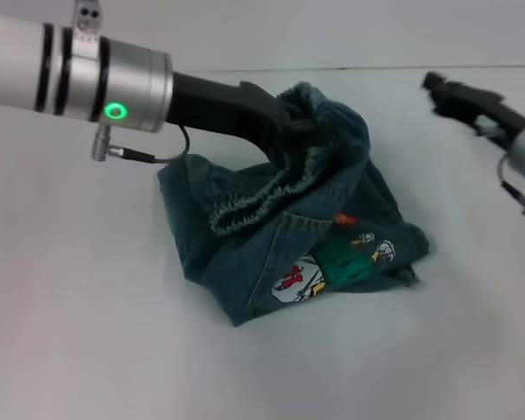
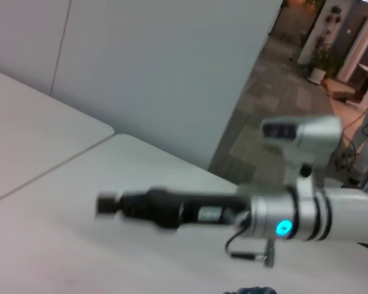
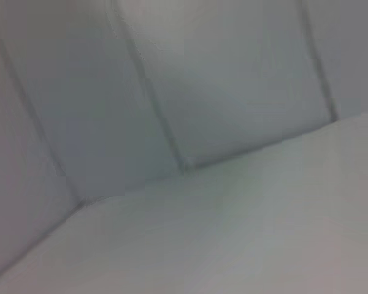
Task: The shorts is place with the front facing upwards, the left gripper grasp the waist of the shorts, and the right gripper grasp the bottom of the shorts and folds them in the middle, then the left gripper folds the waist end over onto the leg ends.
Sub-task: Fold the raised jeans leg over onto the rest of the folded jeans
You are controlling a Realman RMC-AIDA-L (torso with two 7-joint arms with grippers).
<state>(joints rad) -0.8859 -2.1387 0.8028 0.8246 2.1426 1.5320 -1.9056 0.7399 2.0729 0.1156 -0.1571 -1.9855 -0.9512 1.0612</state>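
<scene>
Head view shows the left claw (image 1: 284, 131) clamped on the waist of the shorts (image 1: 262, 197), lifting it above the white surface (image 1: 87, 332). The shorts (image 1: 332, 227) look soft and limp; that gathered band gives the firmest hold. The right claw (image 1: 437, 87), hovering apart, is closed.

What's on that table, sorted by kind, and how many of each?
Robot grippers: 2 (left gripper lifting the denim; right gripper off to the side, apart from it)
Shorts: 1
Table: 1
Total: 4
</scene>
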